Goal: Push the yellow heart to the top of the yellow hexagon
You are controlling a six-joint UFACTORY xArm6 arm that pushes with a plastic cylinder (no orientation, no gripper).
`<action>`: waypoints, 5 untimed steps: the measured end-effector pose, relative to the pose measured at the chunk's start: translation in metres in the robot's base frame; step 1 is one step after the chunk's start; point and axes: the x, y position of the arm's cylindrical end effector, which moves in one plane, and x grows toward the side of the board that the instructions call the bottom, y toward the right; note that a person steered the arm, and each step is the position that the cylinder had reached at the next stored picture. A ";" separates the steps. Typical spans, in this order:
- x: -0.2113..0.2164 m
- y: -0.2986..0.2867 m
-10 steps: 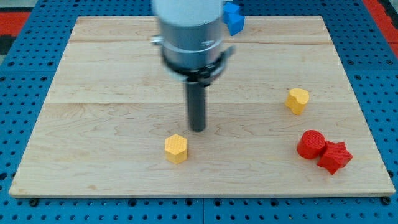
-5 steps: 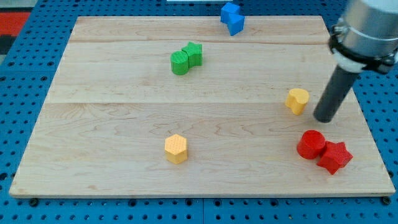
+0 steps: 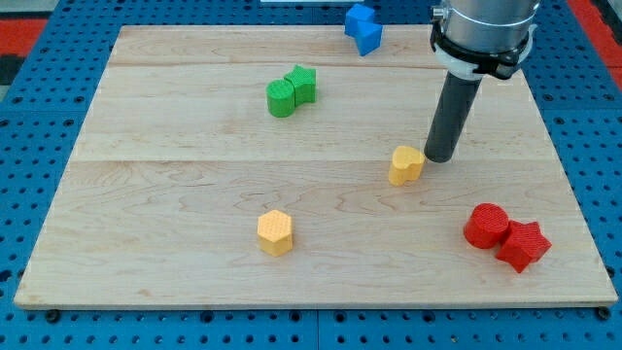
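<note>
The yellow heart (image 3: 406, 164) lies right of the board's middle. My tip (image 3: 438, 157) stands right against its right side, touching or nearly touching it. The yellow hexagon (image 3: 275, 232) lies lower down, left of the heart, near the bottom middle of the wooden board (image 3: 175, 194). The heart is well to the right of and a little above the hexagon.
Two green blocks (image 3: 292, 91) sit together at the upper middle. Two blue blocks (image 3: 363, 27) sit at the top edge. A red cylinder (image 3: 486, 226) and a red star-like block (image 3: 524, 244) sit at the lower right.
My tip swung from the board's middle to the right of the yellow heart, then moved left, pushing the heart leftward and slightly down.
</note>
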 end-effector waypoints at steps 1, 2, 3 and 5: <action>0.019 -0.046; 0.060 -0.073; 0.078 -0.100; 0.067 -0.138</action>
